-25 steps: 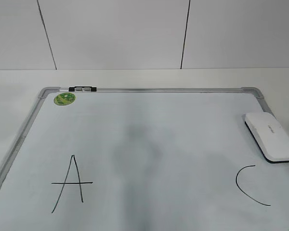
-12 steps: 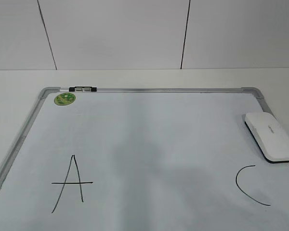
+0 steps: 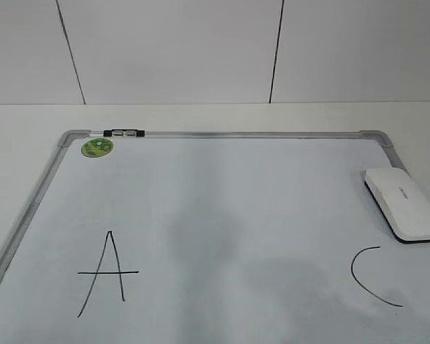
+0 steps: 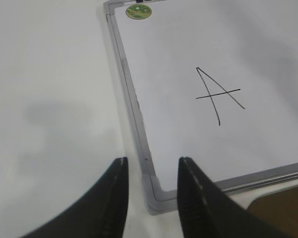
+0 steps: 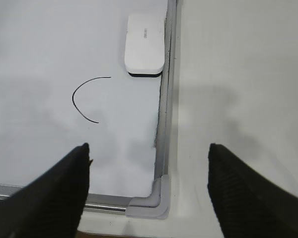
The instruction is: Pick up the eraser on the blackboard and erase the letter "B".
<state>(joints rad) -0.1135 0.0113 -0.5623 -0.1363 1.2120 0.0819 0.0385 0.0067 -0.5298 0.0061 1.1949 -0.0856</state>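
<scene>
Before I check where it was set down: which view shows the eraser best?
The right wrist view: the whole eraser lies flat by the blackboard's right frame. The exterior view shows it at the right edge; the left wrist view misses it.

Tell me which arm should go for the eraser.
Right. The eraser lies by the blackboard's right frame, straight ahead of the open right gripper; the left gripper hangs over the opposite corner.
</scene>
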